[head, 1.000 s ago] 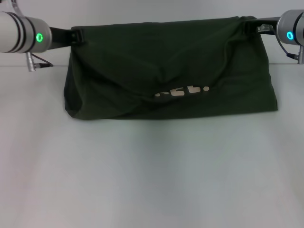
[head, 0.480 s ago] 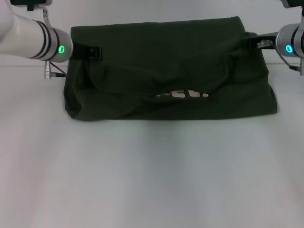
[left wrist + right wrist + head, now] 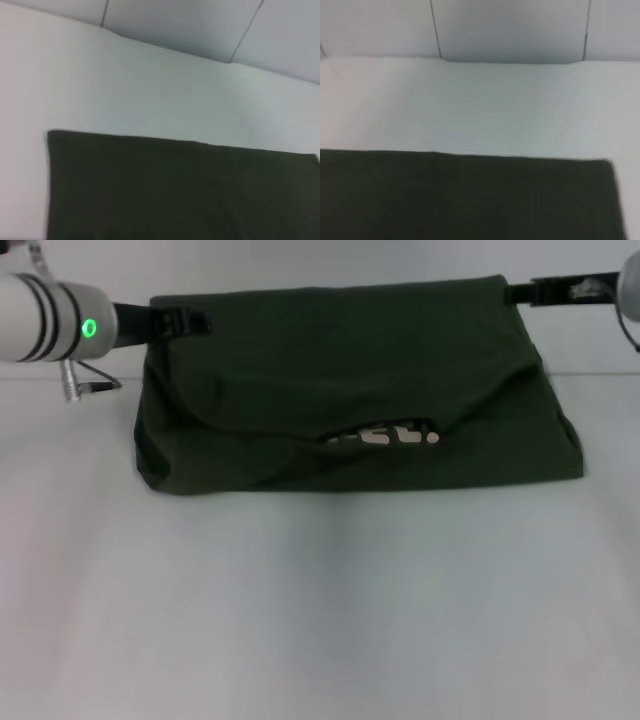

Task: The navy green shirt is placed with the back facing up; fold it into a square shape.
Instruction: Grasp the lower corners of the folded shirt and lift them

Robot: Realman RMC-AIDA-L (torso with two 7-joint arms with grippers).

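The navy green shirt [image 3: 350, 370] lies as a wide dark olive bundle across the far part of the white table, with an upper layer draped over a lower one. A small pale print [image 3: 385, 435] peeks out under the edge of the upper layer. My left gripper [image 3: 185, 322] reaches in over the shirt's upper left corner. My right gripper [image 3: 525, 290] is at the shirt's upper right corner. The shirt's top edge runs straight between them. Both wrist views show flat dark cloth [image 3: 175, 190] [image 3: 470, 200] with a straight edge on the table.
The white table [image 3: 320, 600] stretches wide in front of the shirt. A pale panelled wall [image 3: 510, 30] stands behind the table's far edge. A cable [image 3: 85, 385] hangs under my left arm.
Both grippers dipped lower half a second ago and have risen back to the top corners. The right one has also moved outward. The sagging middle of the upper layer is now smoother.
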